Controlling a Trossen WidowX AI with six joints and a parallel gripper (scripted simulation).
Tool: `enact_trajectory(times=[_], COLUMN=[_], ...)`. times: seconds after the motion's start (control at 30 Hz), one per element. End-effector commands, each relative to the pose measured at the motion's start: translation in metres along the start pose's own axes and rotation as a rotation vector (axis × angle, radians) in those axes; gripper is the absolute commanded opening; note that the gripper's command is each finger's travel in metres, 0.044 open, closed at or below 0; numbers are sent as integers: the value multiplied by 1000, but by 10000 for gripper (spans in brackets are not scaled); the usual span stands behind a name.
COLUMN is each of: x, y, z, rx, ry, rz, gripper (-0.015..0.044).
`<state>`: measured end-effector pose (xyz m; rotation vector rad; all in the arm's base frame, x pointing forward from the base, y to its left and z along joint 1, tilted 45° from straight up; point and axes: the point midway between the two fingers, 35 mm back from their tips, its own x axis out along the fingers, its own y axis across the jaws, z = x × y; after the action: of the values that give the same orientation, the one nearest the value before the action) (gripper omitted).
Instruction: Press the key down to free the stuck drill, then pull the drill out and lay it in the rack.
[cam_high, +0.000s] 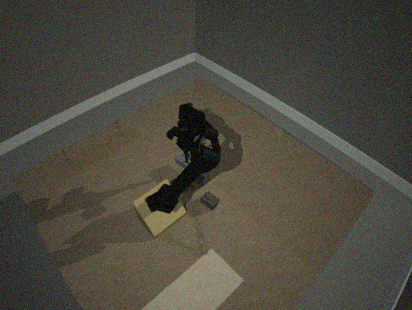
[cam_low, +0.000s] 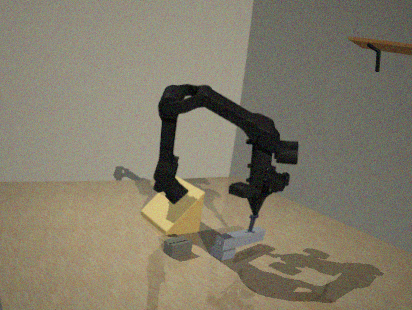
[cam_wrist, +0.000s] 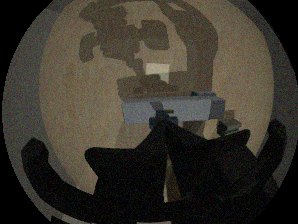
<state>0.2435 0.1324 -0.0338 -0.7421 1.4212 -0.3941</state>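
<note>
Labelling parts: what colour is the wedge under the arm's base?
Pale yellow wedge, clearest in the exterior view.

Matt black arm (cam_low: 235, 114); floor (cam_low: 75, 260) seemingly wood.

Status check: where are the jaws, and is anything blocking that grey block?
Gripper shut, empty, tip down on the grey block. Small dark box sits beside it, apart. Nothing seen in the way.

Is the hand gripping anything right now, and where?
Nothing is held. The hand is shut with its tip down on the grey block.
</note>
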Motion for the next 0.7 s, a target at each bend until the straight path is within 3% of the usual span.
enact_trajectory(times=[0.0,0.37,0.5,0.67], x=[24,28,9,-45], y=[-5,-5,-2,2], z=[-7,-8,-3,4], rx=[-6,-6,-6,-7], ry=[61,61,60,61], rz=[-32,-32,-30,-29], gripper=[0,0,105,236])
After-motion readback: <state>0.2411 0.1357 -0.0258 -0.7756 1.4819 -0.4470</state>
